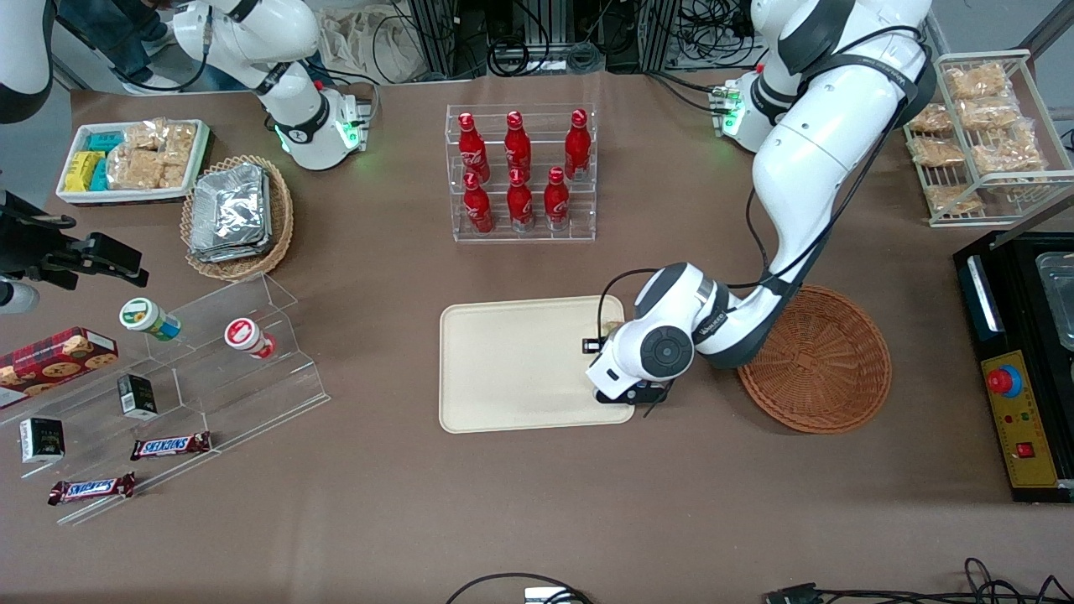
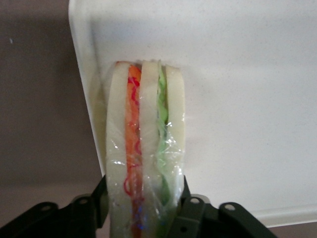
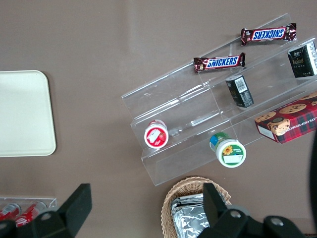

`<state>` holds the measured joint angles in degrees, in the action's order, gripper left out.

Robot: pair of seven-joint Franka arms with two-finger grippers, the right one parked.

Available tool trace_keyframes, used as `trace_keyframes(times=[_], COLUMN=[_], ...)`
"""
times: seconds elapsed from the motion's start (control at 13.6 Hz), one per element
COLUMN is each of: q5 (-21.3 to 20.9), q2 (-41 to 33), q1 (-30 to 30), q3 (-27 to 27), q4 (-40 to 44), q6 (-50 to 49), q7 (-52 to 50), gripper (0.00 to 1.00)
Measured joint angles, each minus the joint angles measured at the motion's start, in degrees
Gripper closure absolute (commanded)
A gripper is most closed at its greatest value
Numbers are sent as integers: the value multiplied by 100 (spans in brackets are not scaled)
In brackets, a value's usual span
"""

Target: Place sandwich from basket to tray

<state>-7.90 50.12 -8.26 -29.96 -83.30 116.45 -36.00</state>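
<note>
- Cream-beige and bare over most of its floor, the tray (image 1: 512, 369) lies flat at the middle of the table, a wide landing place for the delivery.
- Above the tray's edge on the working arm's side hangs the gripper (image 1: 625, 394), carried low by the bent left arm; from the front its own housing hides the fingers.
- The wrist view shows more: the two black fingers (image 2: 190, 208) are closed against the outer bread slices of the sandwich (image 2: 143, 148), one on each flat face, so the wedge stands on edge with its orange-red and green fillings showing under the clear wrap.
- Gripping across the bread faces probably keeps the layers pressed together so that they do not slide apart.
- The sandwich sits just inside the tray's raised rim (image 2: 84, 69), wholly over the tray floor, so it is already fully over the landing spot.
- Reddish-brown and woven, the basket (image 1: 826, 361) rests beside the tray toward the working arm's end of the table, and no sandwich shows in the part of it left in view.
- Judging by this, the carry is nearly done, with the release already under way.
</note>
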Motion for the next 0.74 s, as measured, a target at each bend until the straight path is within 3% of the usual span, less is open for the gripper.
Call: trace_keyframes(times=[0.29, 0.74], q5=[0, -17], q2=[-96, -1119], q1=[49, 560], q3=[13, 36], q4=[268, 952], q6=[-111, -2012], q7=[-1, -1], gripper=[0, 0])
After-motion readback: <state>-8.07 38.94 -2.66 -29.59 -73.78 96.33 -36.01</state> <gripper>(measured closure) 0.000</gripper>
